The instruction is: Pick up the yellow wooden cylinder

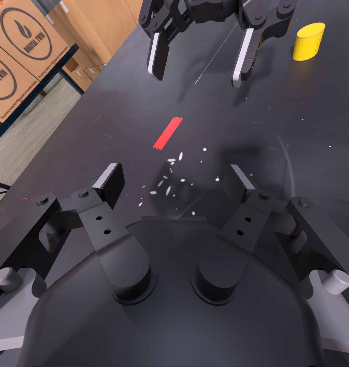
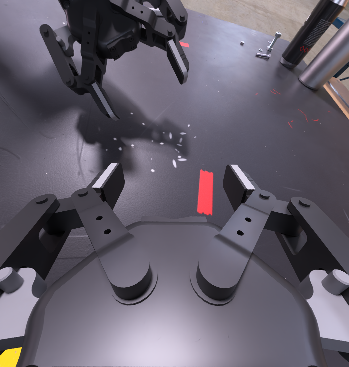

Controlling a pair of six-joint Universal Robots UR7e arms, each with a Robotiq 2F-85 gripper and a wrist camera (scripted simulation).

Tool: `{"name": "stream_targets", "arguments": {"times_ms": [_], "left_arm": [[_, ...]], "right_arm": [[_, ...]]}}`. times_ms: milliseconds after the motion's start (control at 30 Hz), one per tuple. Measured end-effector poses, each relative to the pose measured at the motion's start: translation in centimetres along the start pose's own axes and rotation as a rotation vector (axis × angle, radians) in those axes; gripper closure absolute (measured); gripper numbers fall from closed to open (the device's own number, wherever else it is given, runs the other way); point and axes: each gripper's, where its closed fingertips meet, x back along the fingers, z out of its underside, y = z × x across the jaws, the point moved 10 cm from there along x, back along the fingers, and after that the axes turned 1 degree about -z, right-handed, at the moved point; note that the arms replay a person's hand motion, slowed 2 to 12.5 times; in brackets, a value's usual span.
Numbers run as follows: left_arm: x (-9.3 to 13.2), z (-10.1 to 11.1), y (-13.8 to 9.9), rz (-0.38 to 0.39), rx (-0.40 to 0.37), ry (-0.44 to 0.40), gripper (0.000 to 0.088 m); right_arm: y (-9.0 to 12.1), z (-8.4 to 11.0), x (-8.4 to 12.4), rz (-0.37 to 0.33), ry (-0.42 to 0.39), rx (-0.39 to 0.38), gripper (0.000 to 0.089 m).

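Left pincer (image 1: 173,184): jaws spread, empty, over mid-tabletop (image 1: 288,129) | Right pincer (image 2: 173,184): spread, empty, facing it | Yellow wooden cylinder (image 1: 308,41): upright, untouched beside right pincer, away from carton-side edge | Judgement: approach pending.

In the left wrist view, the cylinder (image 1: 308,41) stands on the bench (image 1: 288,129) at one o'clock, just right of the right pincer (image 1: 195,77); the tape strip (image 1: 167,133) lies centrally, before the left pincer (image 1: 174,178).
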Motion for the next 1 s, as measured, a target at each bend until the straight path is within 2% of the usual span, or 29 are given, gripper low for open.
{"name": "stream_targets", "arguments": {"times_ms": [200, 400, 533, 600, 767, 1000], "left_arm": [[1.3, 0.4, 0.0, -0.028, 0.018, 0.027, 0.0028], [3.3, 0.5, -0.4, -0.046, 0.044, 0.033, 0.0028], [4.7, 0.2, -0.9, -0.053, 0.050, 0.024, 0.0028], [5.3, -0.1, -1.3, -0.051, 0.051, 0.018, 0.0028], [6.3, -0.8, -2.7, -0.017, 0.060, 0.000, 0.0052], [6.6, -2.0, -5.3, 0.057, 0.069, -0.023, 0.0079]], "right_arm": [[0.1, 0.2, 1.7, 0.024, 0.010, -0.022, 0.0039], [1.0, 0.2, 4.3, 0.025, 0.003, -0.045, 0.0039], [2.2, 0.4, 6.1, -0.004, 0.020, -0.056, 0.0041], [3.1, 0.7, 6.9, -0.031, 0.035, -0.063, 0.0071], [5.5, 1.9, 8.4, -0.083, 0.092, -0.081, 0.0136], [8.2, 4.0, 9.7, -0.076, 0.185, -0.081, 0.0188]]}}
